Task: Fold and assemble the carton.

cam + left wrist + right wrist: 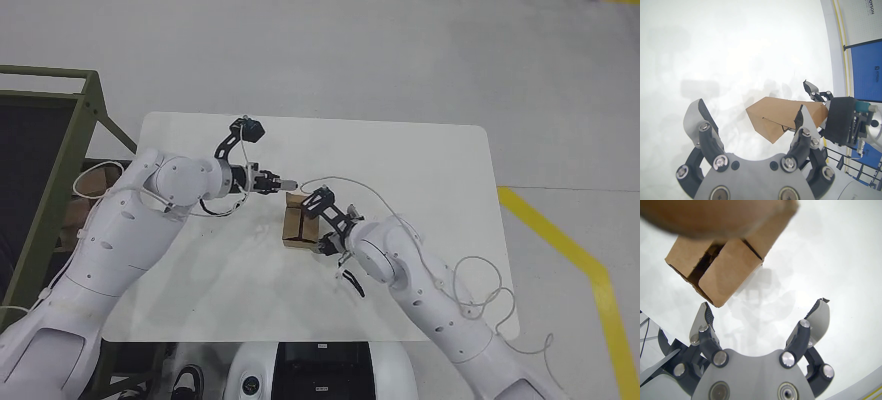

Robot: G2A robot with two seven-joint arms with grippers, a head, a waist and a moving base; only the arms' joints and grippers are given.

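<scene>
Your carton (296, 228) lies between the left gripper (751, 105) and right gripper (763, 302), both spread apart (neither holds it), gapped flap end facing the right one.

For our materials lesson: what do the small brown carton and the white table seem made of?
Small brown carton: likely corrugated cardboard, matte; rough fluted cut edges show. White table: smooth, slightly sheeny surface, perhaps laminate or painted board; material uncertain.
</scene>
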